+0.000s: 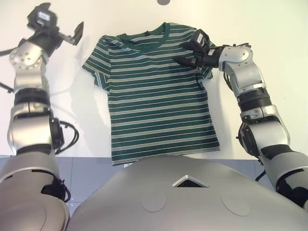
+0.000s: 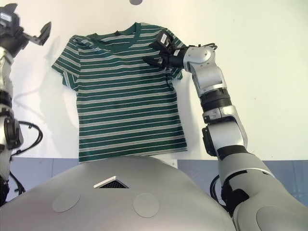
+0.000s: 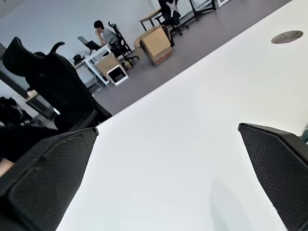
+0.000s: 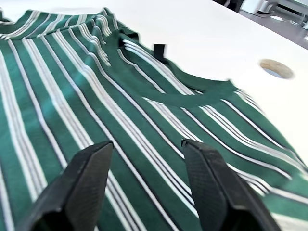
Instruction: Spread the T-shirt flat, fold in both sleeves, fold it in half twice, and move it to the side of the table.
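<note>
A green T-shirt (image 1: pixel 154 96) with white stripes lies flat on the white table (image 1: pixel 269 29), collar at the far side. Its left sleeve (image 1: pixel 95 70) is spread outward. The right sleeve (image 1: pixel 207 72) lies out to the side, partly hidden by my right gripper. My right gripper (image 1: pixel 188 54) hovers over the shirt's right shoulder near the collar; in the right wrist view its fingers (image 4: pixel 86 187) stand apart, open, with striped cloth (image 4: pixel 144 120) beneath them. My left gripper (image 1: pixel 67 36) is raised over bare table beyond the left sleeve, open, with nothing between its fingers (image 3: pixel 48 178).
A round cable hole (image 1: pixel 163 2) sits in the table just beyond the collar. The table's front edge (image 1: pixel 86 156) runs close under the shirt's hem. Bare table lies to both sides of the shirt. Office chairs and boxes (image 3: pixel 154 43) stand past the far edge.
</note>
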